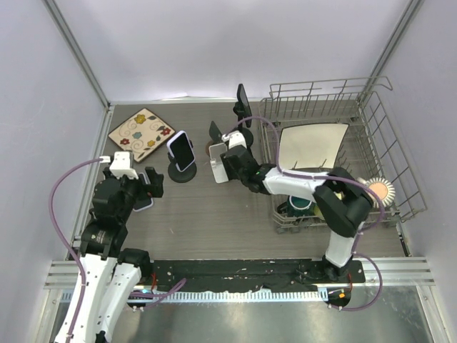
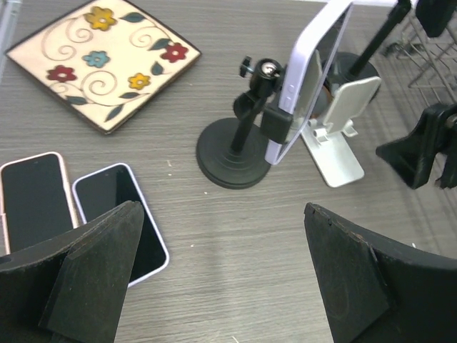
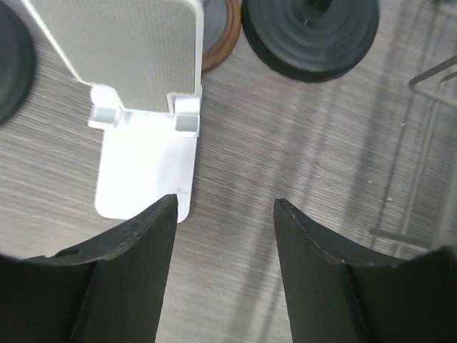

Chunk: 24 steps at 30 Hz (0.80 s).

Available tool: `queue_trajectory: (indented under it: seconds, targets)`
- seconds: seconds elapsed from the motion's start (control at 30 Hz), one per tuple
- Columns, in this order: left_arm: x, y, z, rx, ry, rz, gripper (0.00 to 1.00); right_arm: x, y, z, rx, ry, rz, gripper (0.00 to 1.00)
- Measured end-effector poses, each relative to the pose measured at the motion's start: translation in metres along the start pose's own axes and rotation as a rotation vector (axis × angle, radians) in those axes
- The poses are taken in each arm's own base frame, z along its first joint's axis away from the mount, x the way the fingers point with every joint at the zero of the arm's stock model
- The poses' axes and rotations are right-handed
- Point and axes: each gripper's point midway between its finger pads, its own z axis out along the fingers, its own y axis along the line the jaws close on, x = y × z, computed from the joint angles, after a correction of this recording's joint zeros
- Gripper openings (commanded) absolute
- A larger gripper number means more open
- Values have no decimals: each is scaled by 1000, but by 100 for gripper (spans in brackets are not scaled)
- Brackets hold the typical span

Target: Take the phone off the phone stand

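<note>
One phone [image 1: 181, 150], clamped in black phone stand [image 1: 183, 172], far-left part of desk [image 1: 214, 214]. My left fingers [image 2: 93, 275] spread (empty); my right fingers [image 3: 321, 286] spread above white stand [image 3: 146, 179].

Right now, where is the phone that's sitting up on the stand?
The phone is left of centre in the top view, clipped to the black stand, between the flowered plate and the white stand.

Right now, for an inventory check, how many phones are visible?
3: one phone clamped in the black stand; pink-cased phone and white-cased phone flat on the table. The rear dark slab may be another.
</note>
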Motion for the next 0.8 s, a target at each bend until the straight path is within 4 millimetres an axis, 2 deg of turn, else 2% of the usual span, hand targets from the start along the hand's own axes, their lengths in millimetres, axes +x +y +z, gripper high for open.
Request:
queue_trajectory:
  seconds: [0.1,0.17,0.27,0.33,0.5,0.63,0.73,0.8]
  targets:
    - [2,-9,4,48,14,1,100,-26,-2,-25,-34,-51,33,68]
    - [2,-15,9,80,23,1,100,-44,-4,-45,-64,-97,63,74]
    - [1,-24,19,127,62,1,100,-60,-11,-76,-102,-151,101,84]
    - [-4,-31,27,156,90,3,100,-64,-15,-94,-128,-173,119,88]
    - [-36,-47,62,210,123,19,100,-75,-33,-147,-171,-259,154,89]
    - [-38,-51,89,227,164,42,96,-82,-52,-186,-187,-338,185,89]
    - [-40,-55,111,248,205,64,87,-86,-66,-212,-196,-397,208,89]
    - [-39,-58,121,268,227,75,77,-86,-72,-224,-196,-420,218,89]
